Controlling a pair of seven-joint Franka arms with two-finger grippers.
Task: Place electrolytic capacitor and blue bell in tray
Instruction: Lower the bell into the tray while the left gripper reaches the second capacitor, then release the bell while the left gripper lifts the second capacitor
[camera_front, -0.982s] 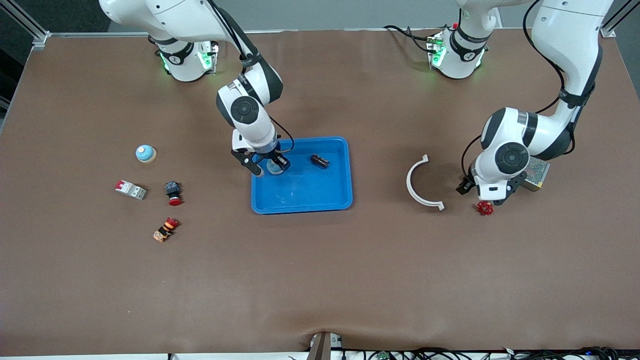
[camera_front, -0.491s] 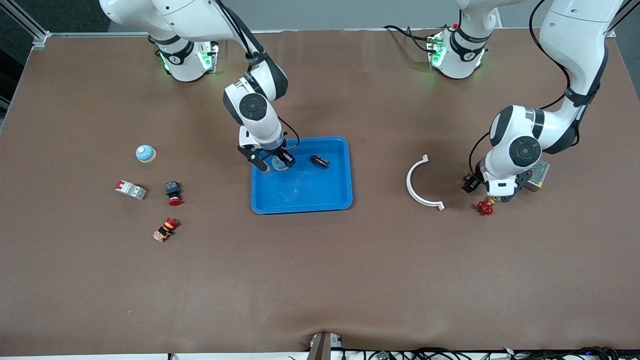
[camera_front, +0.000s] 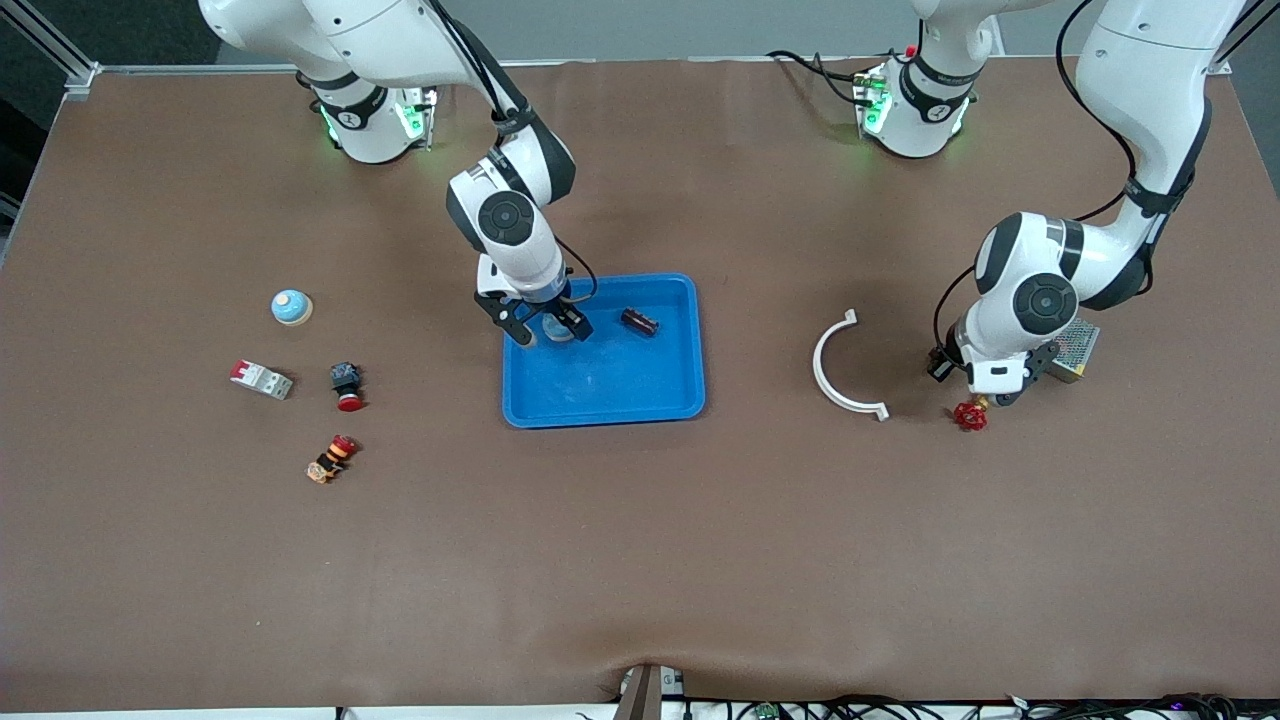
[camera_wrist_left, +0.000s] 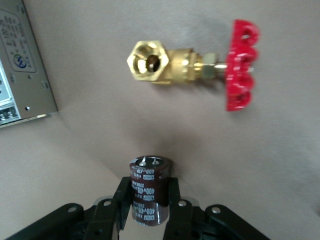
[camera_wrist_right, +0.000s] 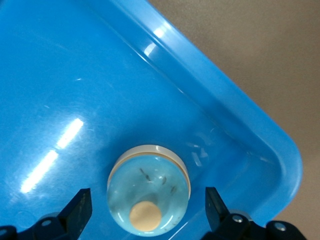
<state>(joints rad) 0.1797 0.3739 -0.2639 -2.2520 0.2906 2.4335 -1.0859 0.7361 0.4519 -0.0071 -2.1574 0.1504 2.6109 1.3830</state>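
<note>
The right gripper hung low over the tray corner nearest the right arm's base, its fingers spread wide on either side of a blue bell that sat upright on the tray floor, touching neither. A dark capacitor lay on its side in the same tray, toward the left arm's end, apart from the bell. At the left arm's end of the table the left gripper pinched a second capacitor, dark brown with printed lettering, just above the mat. Close beside it lay a brass valve with a red handwheel, and a metal power supply sat just by the arm. A white curved bracket lay between that group and the tray. Toward the right arm's end stood another bell, a breaker, a red push button and an orange-and-red switch, all well apart from the tray.
</note>
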